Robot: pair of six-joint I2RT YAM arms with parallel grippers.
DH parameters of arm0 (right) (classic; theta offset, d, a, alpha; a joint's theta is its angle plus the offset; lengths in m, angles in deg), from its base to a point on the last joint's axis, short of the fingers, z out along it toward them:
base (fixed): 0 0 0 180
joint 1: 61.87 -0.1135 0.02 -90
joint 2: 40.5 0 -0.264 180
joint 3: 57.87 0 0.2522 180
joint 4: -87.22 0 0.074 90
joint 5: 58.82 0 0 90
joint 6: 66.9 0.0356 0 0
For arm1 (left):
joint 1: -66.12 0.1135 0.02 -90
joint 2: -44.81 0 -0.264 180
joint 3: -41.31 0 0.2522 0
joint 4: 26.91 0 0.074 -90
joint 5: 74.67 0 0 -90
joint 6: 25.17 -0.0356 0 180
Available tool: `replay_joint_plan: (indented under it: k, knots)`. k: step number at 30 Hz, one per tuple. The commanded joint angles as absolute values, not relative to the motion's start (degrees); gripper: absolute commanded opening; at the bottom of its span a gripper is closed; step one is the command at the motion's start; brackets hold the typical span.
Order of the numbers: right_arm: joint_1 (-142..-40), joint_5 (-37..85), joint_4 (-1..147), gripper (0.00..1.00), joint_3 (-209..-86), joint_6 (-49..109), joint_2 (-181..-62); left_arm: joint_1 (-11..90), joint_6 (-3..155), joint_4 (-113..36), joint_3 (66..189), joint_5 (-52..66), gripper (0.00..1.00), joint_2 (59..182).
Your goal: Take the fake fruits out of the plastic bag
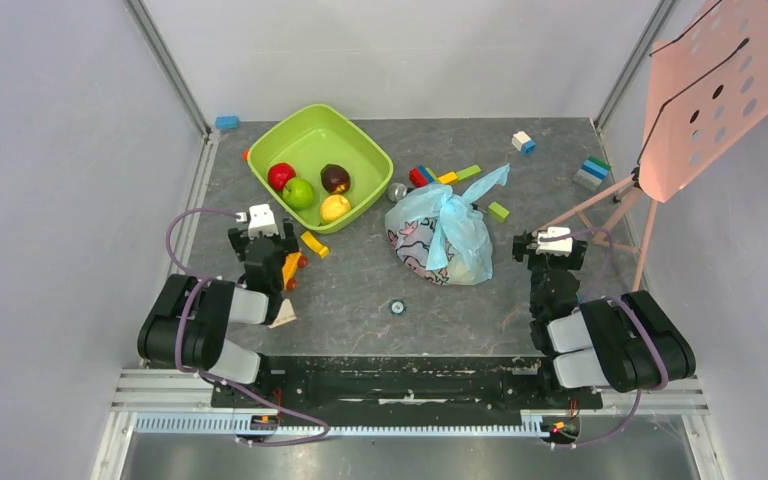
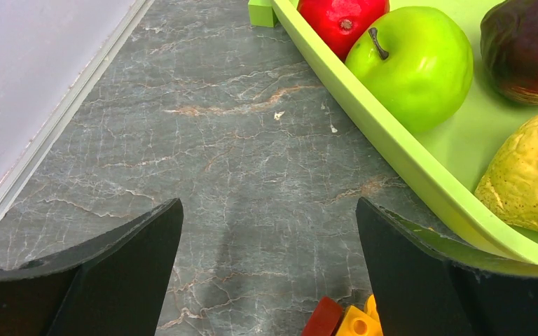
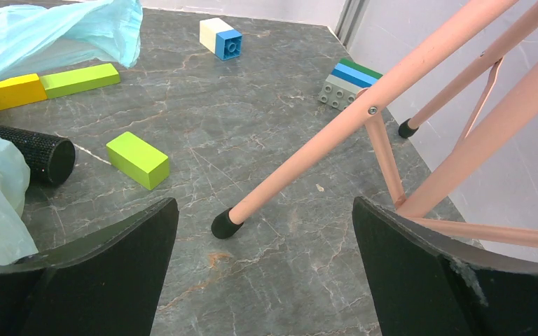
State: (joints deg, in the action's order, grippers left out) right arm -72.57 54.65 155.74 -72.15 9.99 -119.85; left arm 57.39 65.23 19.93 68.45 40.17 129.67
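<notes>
Light-blue plastic bag (image 1: 440,240), thin, crinkled and translucent with cartoon prints, its top bunched into a knot; it sits bulging right of the counter's middle, contents not discernible. Four glossy fake fruits (image 1: 315,190) lie in a lime-green square plastic bowl (image 1: 260,178) toward the far-left corner: a red fruit (image 2: 340,17), a smooth green apple (image 2: 413,63) with a brown stem, a dark maroon-brown fruit (image 2: 525,49) and a wrinkled yellow fruit (image 2: 532,175). The counter (image 1: 360,290) is grey with a veined, marble-like pattern, enclosed by pale walls. Rectangular building blocks, including a lime-green block (image 3: 137,159) and a white-and-blue block (image 3: 221,38), lie near the far-right corner, beside a pink tubular stand (image 3: 336,133) with black feet. The left gripper (image 2: 266,210) is spread wide over bare counter just beside the bowl, gripping nothing; the right gripper (image 3: 265,206) is likewise spread wide and empty, near the stand's foot.
</notes>
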Motion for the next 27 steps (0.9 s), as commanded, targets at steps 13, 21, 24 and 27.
replay_joint_plan:
  k: [13, 21, 24, 27]
  knots:
    - [-72.0, 55.9, 160.1, 0.98, -64.1, 10.8, -118.7, 57.0, 66.2, 25.1, 68.2, 42.6, 1.0, 129.1]
    - [-72.8, 59.6, 124.4, 0.98, -72.0, 20.5, -99.1, 51.1, 74.9, -0.3, 71.1, 55.9, 1.0, 106.5]
    - [-72.9, 62.1, 111.7, 0.98, -78.9, 27.7, -96.3, 51.1, 84.6, -19.5, 77.0, 55.8, 1.0, 99.3]
    - [-72.9, 61.2, 100.8, 0.98, -85.1, 30.7, -94.1, 51.1, 92.1, -29.2, 81.1, 56.4, 1.0, 95.2]
